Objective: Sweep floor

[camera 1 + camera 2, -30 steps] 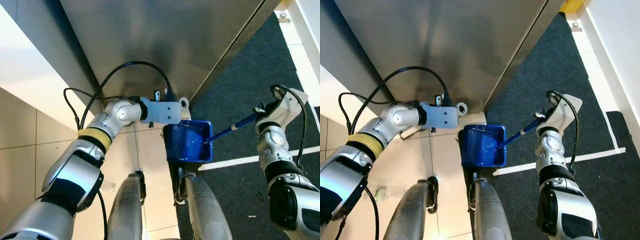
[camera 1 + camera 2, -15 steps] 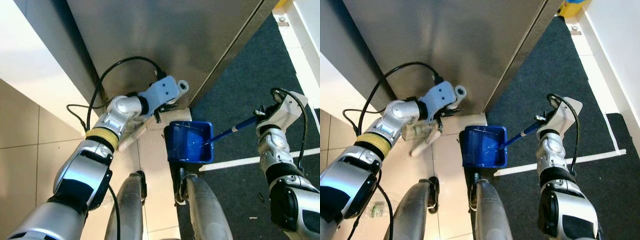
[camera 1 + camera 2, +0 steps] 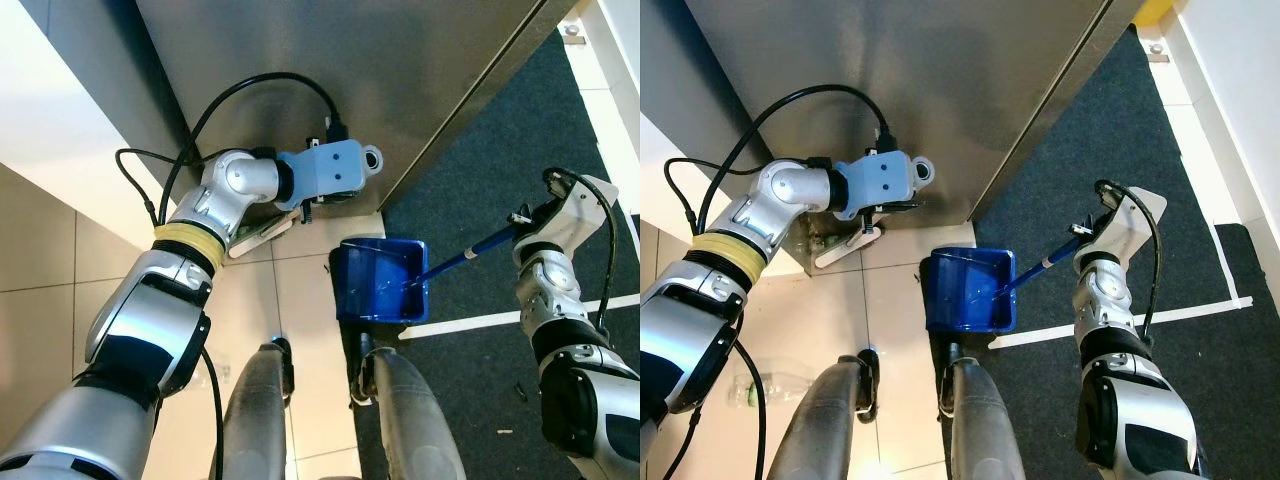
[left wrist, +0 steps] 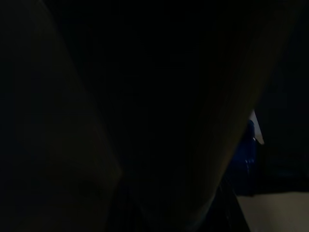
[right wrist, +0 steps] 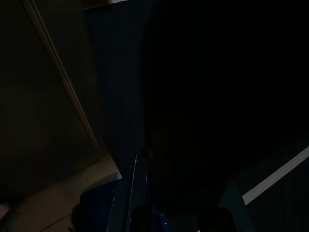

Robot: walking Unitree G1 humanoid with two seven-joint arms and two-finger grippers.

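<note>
Down low, left gripper (image 3: 305, 205) jaws unreadable over a brush (image 3: 262, 229), right gripper (image 3: 520, 232) jaws gripping the blue dustpan (image 3: 380, 282) handle (image 3: 462, 257)

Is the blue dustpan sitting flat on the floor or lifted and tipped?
Flat, as far as shows: the blue dustpan rests on the dark carpet's edge before the robot's feet, mouth facing up, handle slanting to the right gripper.

A tall steel cabinet (image 3: 330, 80) fills the upper centre, blocking reach forward. At frame centre, a blue dustpan (image 3: 380, 285) stands on the dark carpet's edge just beside the robot's feet. Open tile lies lower left, dark carpet (image 3: 480, 190) at right.
</note>
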